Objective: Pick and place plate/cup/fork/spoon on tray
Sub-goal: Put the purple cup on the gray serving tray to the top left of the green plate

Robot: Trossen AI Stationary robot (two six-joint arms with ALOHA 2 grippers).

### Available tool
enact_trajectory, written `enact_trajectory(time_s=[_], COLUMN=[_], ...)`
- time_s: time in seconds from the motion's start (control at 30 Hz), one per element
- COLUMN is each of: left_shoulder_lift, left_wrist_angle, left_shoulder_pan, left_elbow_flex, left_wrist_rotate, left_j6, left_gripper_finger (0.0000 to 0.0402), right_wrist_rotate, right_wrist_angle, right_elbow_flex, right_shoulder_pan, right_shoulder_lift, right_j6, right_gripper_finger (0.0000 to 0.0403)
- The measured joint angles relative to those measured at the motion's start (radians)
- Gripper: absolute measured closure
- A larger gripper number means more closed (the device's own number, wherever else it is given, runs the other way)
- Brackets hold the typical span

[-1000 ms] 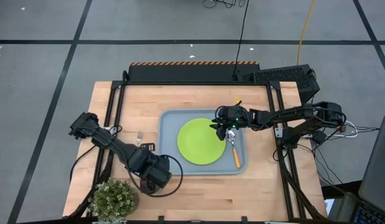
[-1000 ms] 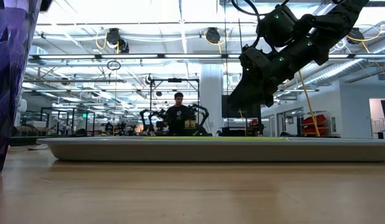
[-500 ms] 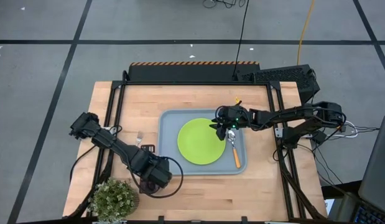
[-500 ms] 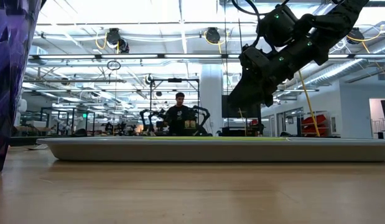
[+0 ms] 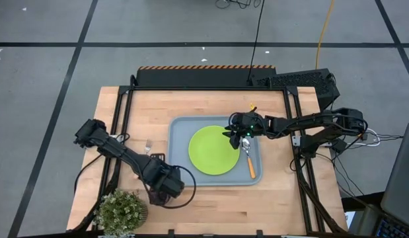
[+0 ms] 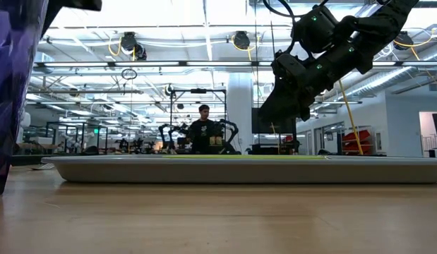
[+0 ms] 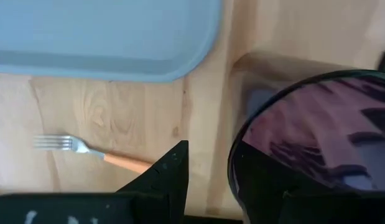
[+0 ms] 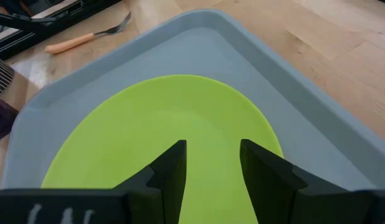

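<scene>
the left gripper clasps the purple cup at the table's near left, just off the tray's corner. the right gripper hangs with fingers apart and empty over the lime-green plate. plate and spoon already lie on the grey-blue tray. the translucent cup, held in the left gripper, and the orange-handled fork, flat on the wood left of the tray, seem left to place.

lime-green plate on grey-blue tray; fork on wood table beyond tray.
</scene>
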Motion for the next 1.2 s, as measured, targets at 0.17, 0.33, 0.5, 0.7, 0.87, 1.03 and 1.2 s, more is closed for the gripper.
enact_trajectory(time_s=[0.17,0.33,0.5,0.7,0.87,1.03,1.2], left_shoulder_lift=[0.0,0.0,0.0,-0.002,-0.002,0.0,0.0], left_wrist_angle=[0.0,-0.001,-0.001,-0.001,0.0,-0.001,-0.004], left_shoulder_pan=[0.006,0.017,0.029,0.045,0.05,0.066,0.077], left_elbow_flex=[-0.04,-0.046,-0.046,-0.044,-0.044,-0.045,-0.045], left_wrist_rotate=[0.0,-0.004,-0.001,0.058,0.08,0.108,0.112], left_j6=[0.011,0.012,0.003,-0.028,-0.035,-0.043,-0.037], left_gripper_finger=[0.0273,0.0274,0.032,0.0387,0.0393,0.0394,0.0394], right_wrist_rotate=[0.0,0.0,0.0,0.0,0.0,0.0,0.0], right_wrist_angle=[0.0,0.0,0.0,0.0,-0.001,-0.001,-0.001], right_elbow_flex=[0.0,0.0,0.0,0.0,0.0,0.0,0.0], right_shoulder_pan=[0.0,0.0,0.0,0.0,0.0,0.0,0.0], right_shoulder_lift=[0.0,0.0,0.0,0.0,0.0,0.0,0.0], right_j6=[0.0,0.0,0.0,0.0,-0.003,-0.003,-0.004], right_gripper_finger=[0.0259,0.0259,0.0259,0.0259,0.0259,0.0259,0.0259])
